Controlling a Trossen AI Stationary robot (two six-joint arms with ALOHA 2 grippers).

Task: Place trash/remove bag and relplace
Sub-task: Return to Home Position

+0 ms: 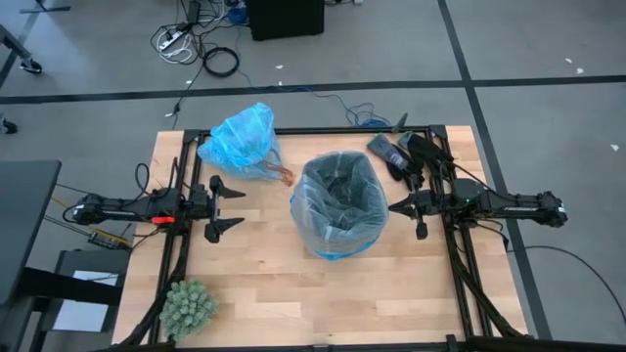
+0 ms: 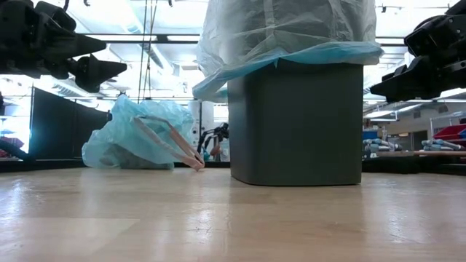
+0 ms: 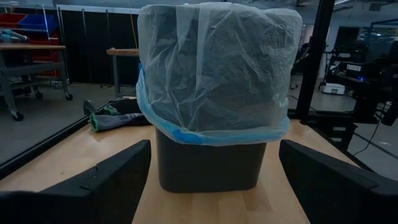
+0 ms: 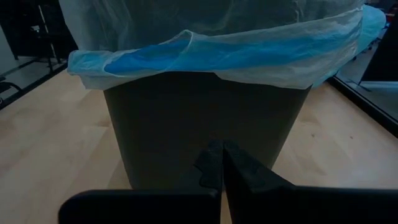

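Observation:
The bag (image 1: pixel 240 142), bright sky-blue and bunched full, lies on its side on the table's far left part, also seen in the low view (image 2: pixel 138 135); brownish strips (image 2: pixel 182 145) trail from it onto the wood. No loose trash shows. A dark bin (image 1: pixel 337 205) stands mid-table, lined with a paler, clearer plastic liner (image 3: pixel 214 68) whose blue rim folds over the bin's edge. My left gripper (image 1: pixel 230 205) hovers open left of the bin, its fingers level and pointing at it. My right gripper (image 1: pixel 396 206) hovers shut right of the bin, close to its wall (image 4: pixel 222 165).
A green spiky plant ball (image 1: pixel 188 308) sits at the near left corner. Dark gloves or cloths (image 1: pixel 401 152) lie at the far right of the table. A black frame rail (image 1: pixel 293 131) runs along the far edge. Bare wood (image 1: pixel 293 293) lies in front of the bin.

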